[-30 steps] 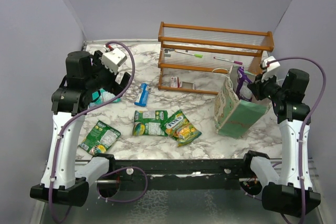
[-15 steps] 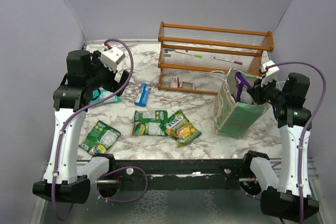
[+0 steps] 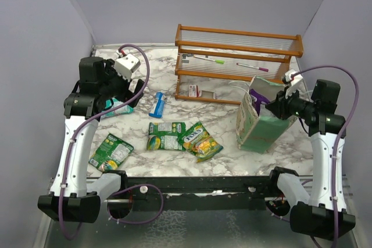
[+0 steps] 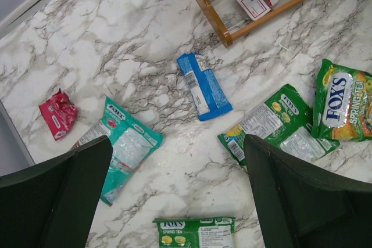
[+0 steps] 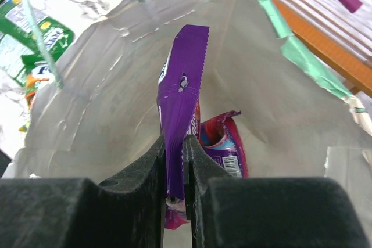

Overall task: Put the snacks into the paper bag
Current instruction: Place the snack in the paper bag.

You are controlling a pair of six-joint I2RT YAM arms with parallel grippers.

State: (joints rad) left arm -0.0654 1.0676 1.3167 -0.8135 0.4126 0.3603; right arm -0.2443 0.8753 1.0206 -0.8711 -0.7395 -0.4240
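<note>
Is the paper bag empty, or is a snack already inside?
Not empty: a purple-red packet lies at the bottom of the paper bag, below the purple packet pinched in the right gripper.

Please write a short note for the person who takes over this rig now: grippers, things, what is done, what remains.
Right gripper: shut on a purple packet, at the open mouth of the paper bag.
Left gripper: open, above the teal packet.
Done: a purple-red packet lies in the bag.
Left on the table: teal packet, red-pink packet, blue bar, green-and-yellow packets.
</note>
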